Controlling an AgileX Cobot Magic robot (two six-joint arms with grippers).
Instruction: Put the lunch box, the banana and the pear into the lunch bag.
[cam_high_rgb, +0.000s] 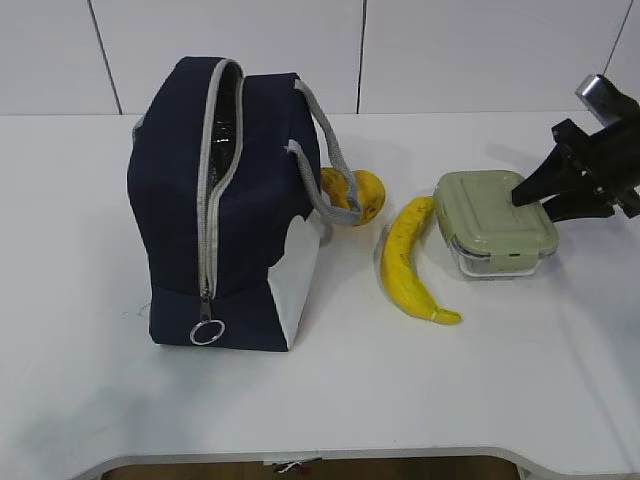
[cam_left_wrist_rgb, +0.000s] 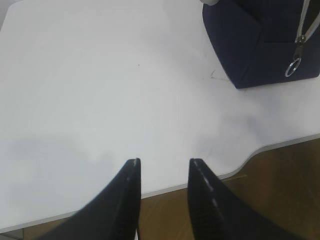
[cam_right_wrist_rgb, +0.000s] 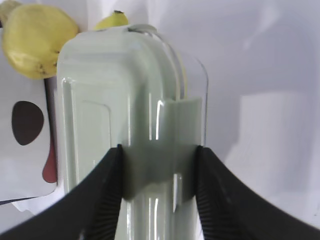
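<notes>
The navy lunch bag (cam_high_rgb: 240, 180) stands upright at centre-left, its zip parted along the top and its ring pull (cam_high_rgb: 207, 331) low on the front. The pear (cam_high_rgb: 362, 195) lies right of the bag behind a grey handle. The banana (cam_high_rgb: 405, 265) lies beside it. The lunch box (cam_high_rgb: 490, 215), with its green lid, sits on the table at the right. My right gripper (cam_high_rgb: 530, 195) is closed on the box's right end (cam_right_wrist_rgb: 100, 100), its fingers (cam_right_wrist_rgb: 157, 150) on either side of the lid clip. My left gripper (cam_left_wrist_rgb: 164, 162) is open and empty over the table's front-left edge.
The bag's corner and ring pull (cam_left_wrist_rgb: 292, 67) show at the top right of the left wrist view. The table's front edge (cam_left_wrist_rgb: 280, 145) curves close by there. The pear (cam_right_wrist_rgb: 35, 40) and the banana tip (cam_right_wrist_rgb: 112, 20) lie beyond the box in the right wrist view.
</notes>
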